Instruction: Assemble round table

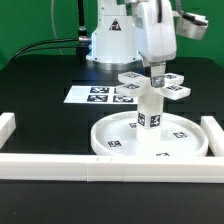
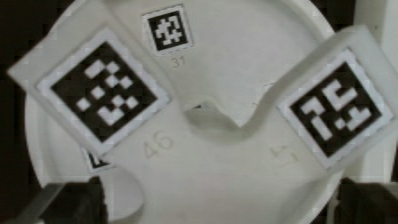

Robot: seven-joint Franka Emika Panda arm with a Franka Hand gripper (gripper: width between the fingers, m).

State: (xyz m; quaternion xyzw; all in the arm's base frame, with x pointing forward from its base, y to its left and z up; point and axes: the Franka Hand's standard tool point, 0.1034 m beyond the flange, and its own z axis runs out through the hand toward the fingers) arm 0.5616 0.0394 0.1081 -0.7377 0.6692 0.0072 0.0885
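Observation:
The large round rimmed disc (image 1: 104, 133) lies flat at the front of the table. The short cylindrical leg (image 1: 150, 113) stands upright on it. The cross-shaped base (image 1: 151, 86) sits on top of the leg, its tagged arms spread out level. My gripper (image 1: 157, 72) hangs straight down over the middle of the cross, open. In the wrist view the cross base (image 2: 214, 150) fills the picture with two tagged arms, and the disc (image 2: 166, 28) shows behind it. My gripper (image 2: 217, 205) has its dark fingers (image 2: 68, 205) set wide to either side of the white hub, holding nothing.
The marker board (image 1: 93, 95) lies flat behind the disc. White border rails run along the front (image 1: 60, 166), the exterior view's right (image 1: 212, 136) and its left (image 1: 6, 128). The arm's white pedestal (image 1: 108, 42) stands at the back.

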